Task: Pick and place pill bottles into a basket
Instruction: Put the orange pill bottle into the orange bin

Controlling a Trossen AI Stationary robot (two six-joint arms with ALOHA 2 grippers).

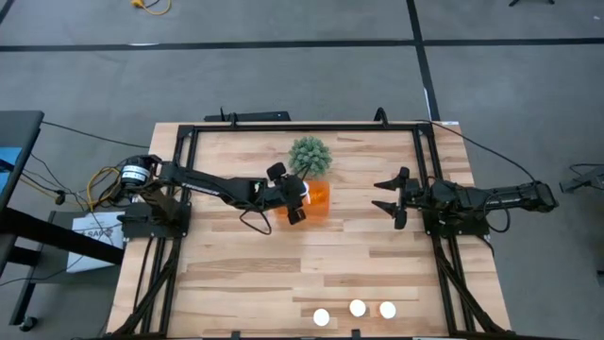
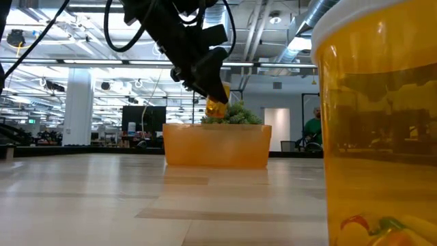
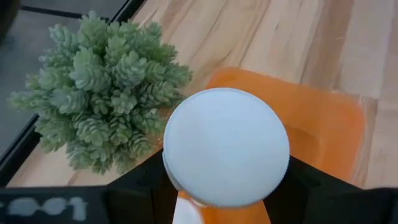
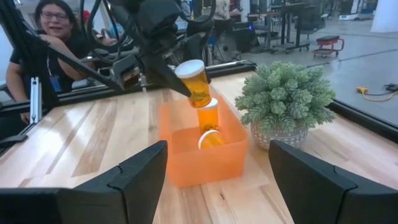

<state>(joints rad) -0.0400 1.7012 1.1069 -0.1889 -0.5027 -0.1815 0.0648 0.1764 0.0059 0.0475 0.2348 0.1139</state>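
Right wrist view: bottle (image 4: 194, 82) in left gripper (image 4: 180, 78)

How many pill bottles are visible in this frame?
6: one held by the left gripper over the basket, two inside it, three at the table's near edge.

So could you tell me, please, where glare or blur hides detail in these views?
High view: three white bottle caps glare featureless. Low view: a near translucent orange pill bottle looms blurred. Left wrist view: the held bottle's white cap looks soft, hiding part of the orange plastic basket.
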